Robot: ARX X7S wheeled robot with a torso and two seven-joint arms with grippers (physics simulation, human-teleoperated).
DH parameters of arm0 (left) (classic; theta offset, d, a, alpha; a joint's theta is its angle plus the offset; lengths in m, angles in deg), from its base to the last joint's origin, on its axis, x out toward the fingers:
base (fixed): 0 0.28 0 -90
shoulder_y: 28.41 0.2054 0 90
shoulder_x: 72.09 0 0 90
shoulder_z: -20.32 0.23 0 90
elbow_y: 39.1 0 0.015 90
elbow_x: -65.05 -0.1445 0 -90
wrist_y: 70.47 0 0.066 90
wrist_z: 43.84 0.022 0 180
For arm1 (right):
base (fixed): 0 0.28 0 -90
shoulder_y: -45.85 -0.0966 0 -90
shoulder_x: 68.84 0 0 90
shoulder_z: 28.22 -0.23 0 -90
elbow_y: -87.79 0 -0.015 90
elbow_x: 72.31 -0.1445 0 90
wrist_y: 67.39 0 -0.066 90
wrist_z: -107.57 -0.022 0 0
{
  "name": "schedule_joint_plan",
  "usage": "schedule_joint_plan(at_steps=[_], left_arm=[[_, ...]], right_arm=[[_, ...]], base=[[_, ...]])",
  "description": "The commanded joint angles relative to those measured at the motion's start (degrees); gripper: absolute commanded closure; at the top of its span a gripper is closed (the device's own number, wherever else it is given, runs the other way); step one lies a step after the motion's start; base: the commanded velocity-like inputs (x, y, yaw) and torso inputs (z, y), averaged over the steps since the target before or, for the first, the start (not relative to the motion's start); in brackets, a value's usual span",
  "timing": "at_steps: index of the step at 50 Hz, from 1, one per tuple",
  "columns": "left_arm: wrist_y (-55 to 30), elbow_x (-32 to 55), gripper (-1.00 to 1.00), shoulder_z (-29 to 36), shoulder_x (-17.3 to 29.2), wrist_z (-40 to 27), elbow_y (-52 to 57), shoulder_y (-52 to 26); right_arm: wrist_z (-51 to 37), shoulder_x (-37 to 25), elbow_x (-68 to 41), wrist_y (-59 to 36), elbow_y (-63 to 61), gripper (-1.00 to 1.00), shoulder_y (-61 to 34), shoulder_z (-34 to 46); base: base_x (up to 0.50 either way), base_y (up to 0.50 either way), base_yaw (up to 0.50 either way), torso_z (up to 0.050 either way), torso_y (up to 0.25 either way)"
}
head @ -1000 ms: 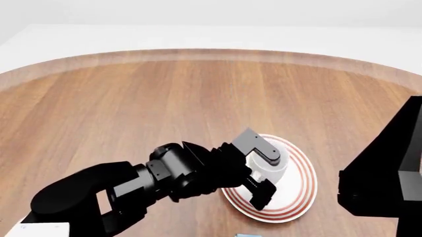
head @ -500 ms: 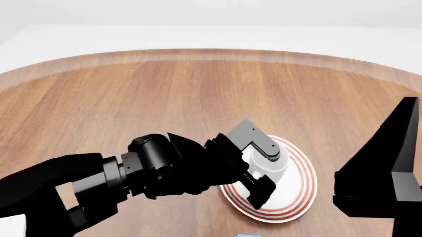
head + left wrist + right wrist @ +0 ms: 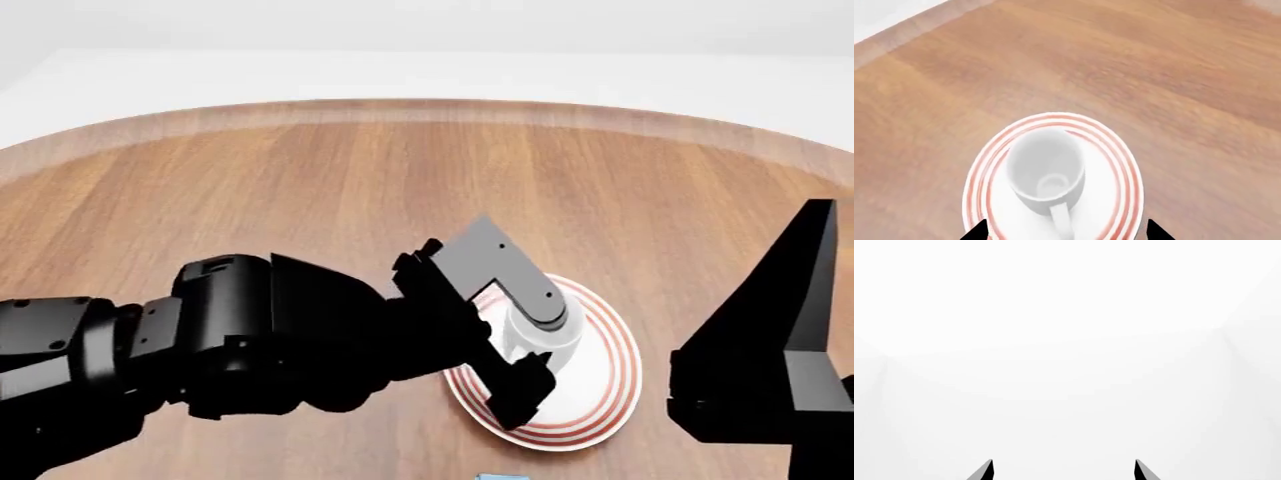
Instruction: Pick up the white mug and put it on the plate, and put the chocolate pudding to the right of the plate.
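On the near right part of the wooden counter [image 3: 334, 190] sits the plate [image 3: 607, 395], its red rings showing around the rim, and the white mug [image 3: 1045, 172] stands upright on it, mouth up, a little off the plate's middle. From the left wrist view the mug's handle points back toward the camera, and only the two dark fingertips [image 3: 977, 232] of the left end effector [image 3: 527, 335] show at the frame edge, spread wider than the mug and touching nothing. The head view agrees: the left end effector is above the plate with one finger on the far side of the mug and the other on the near side, open, with the mug free between them. At the very near edge of the head view a sliver of light blue marks the chocolate pudding [image 3: 497, 477], near the plate's near rim; little else of it can be made out. The right end effector [image 3: 1062, 471] points at blank white, its tips set apart and holding nothing.
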Motion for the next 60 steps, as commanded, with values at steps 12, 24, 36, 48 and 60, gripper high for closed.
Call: schedule_joint_plan(at_steps=[12,24,36,48,60], left_arm=[[4.9,1.6,-1.0,-10.3,15.1,-2.1,21.6,-4.2],[11.9,-0.1,-1.0,-15.2,25.8,-2.4,28.0,-1.0],[18.8,-5.7,-1.0,-19.3,33.2,-10.0,32.7,2.3],[22.7,-9.4,-1.0,-21.9,38.6,-13.7,34.0,4.0],[26.7,-9.3,-1.0,-24.0,46.0,-14.3,35.4,5.9]], right_arm=[[1.2,0.9,1.3,-0.2,-0.2,-1.0,-0.3,-0.5],[0.9,0.7,1.5,-0.8,-1.0,-1.0,-0.5,-0.2],[0.6,0.2,1.5,-2.1,-2.3,-1.0,-0.6,0.1],[0.4,-0.3,1.6,-3.3,-3.3,-1.0,-0.6,0.4],[0.3,-0.4,2.5,-4.5,-3.8,-1.0,-0.9,1.6]], base=[[0.0,0.0,0.0,0.0,0.0],[0.0,0.0,0.0,0.0,0.0],[0.0,0.0,0.0,0.0,0.0],[0.0,0.0,0.0,0.0,0.0],[0.0,0.0,0.0,0.0,0.0]])
